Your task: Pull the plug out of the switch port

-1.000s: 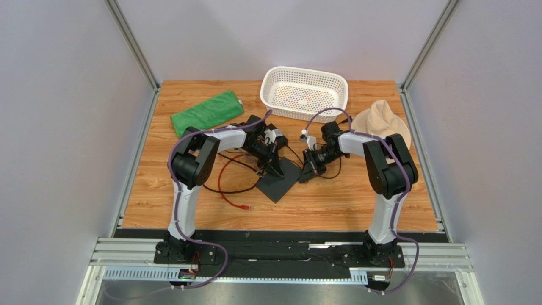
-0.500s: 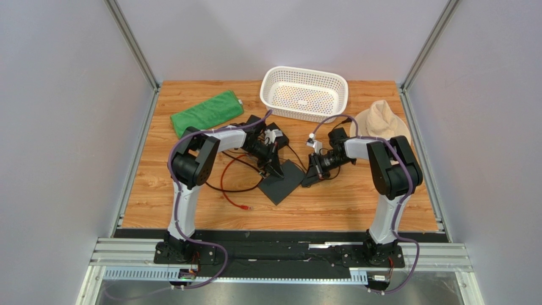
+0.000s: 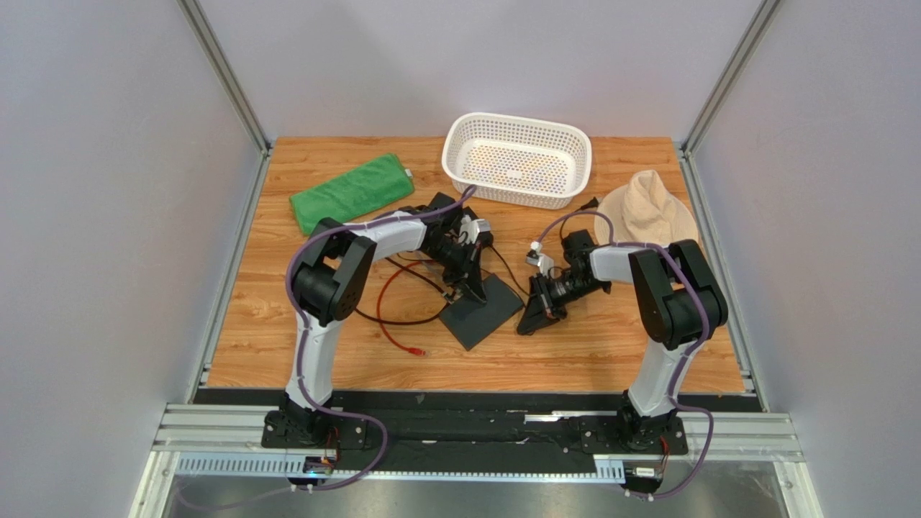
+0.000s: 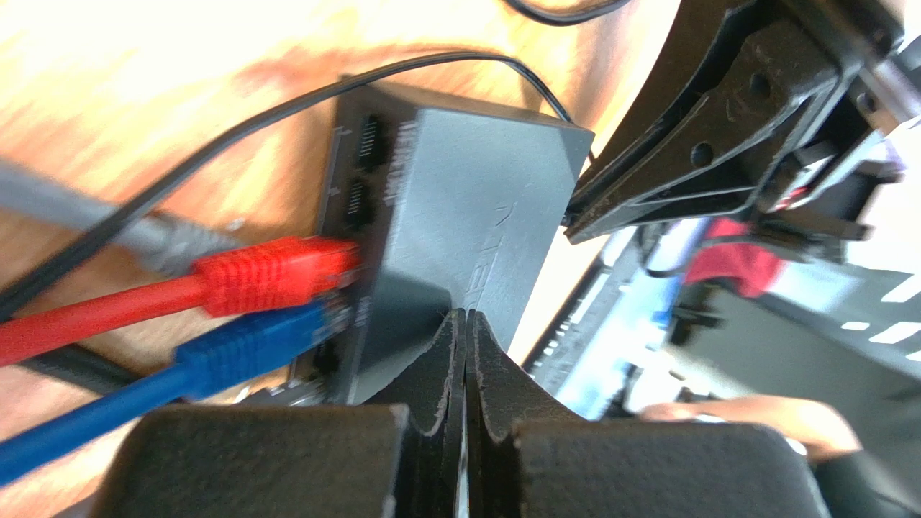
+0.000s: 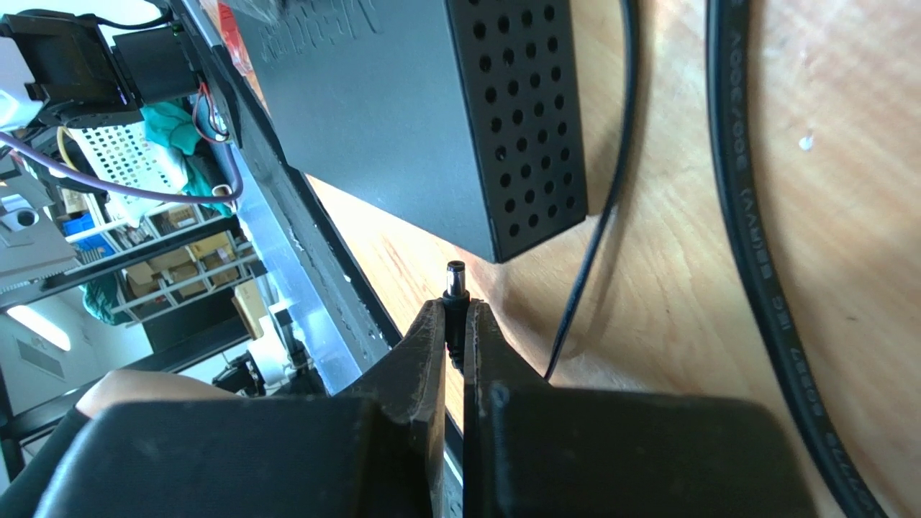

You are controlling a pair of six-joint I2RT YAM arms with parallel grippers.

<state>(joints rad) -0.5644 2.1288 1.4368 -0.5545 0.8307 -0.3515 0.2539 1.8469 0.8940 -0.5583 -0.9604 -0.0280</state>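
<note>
The right gripper's (image 5: 456, 315) jaws pinch a small black barrel plug (image 5: 455, 278), its tip clear of the flat matte-black switch (image 5: 411, 108); its cord is hidden behind the fingers. The left gripper (image 4: 466, 324), jaws together, rests on the switch, which lies mid-table. A second ago the right gripper sat against the switch's edge.

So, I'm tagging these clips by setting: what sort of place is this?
Probably a robotics lab test cell: a wooden table boxed in by grey panels, an aluminium mounting rail, and cluttered shelves beyond it.
</note>
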